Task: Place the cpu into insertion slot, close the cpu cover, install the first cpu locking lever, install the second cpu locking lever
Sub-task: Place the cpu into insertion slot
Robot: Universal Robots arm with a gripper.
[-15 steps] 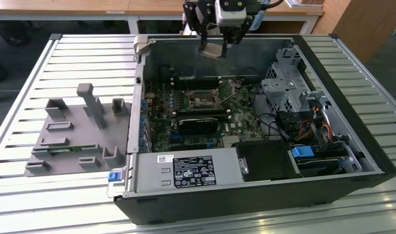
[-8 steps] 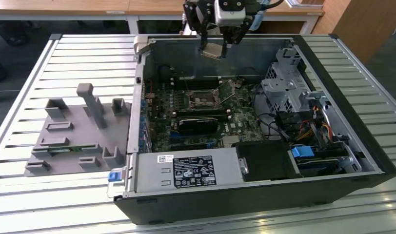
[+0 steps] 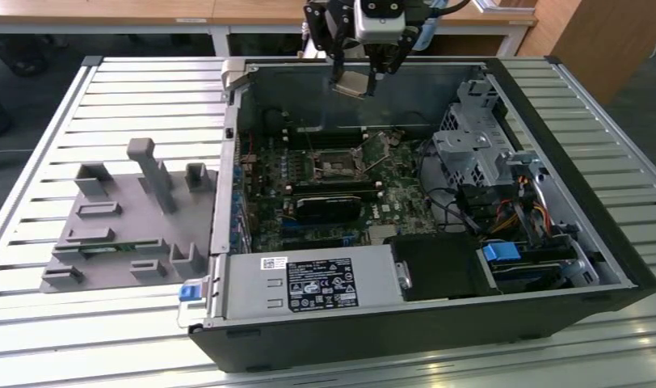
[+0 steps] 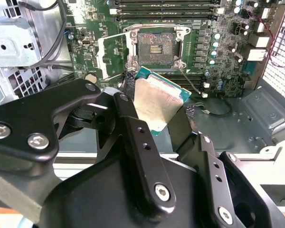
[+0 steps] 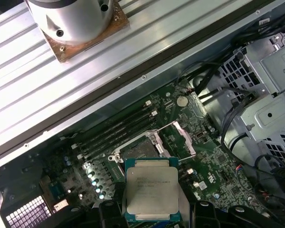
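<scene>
Slatted metal table (image 3: 48,121); upper centre of the exterior view, my gripper (image 3: 357,79) pinches the cpu (image 5: 151,191) by its edges. It is likely light, stiff and fragile.

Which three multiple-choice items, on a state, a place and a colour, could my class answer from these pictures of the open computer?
1. The cover beside the socket is: A swung open; B shut; C missing.
2. The chip is: A in the socket; B in the gripper, above the board; C under the board.
3. The board is: A red; B white; C green.
Answers: 1 A, its frame is swung clear of the empty socket; 2 B, the gripper clamps its edges; 3 C, green surrounds the socket.
</scene>
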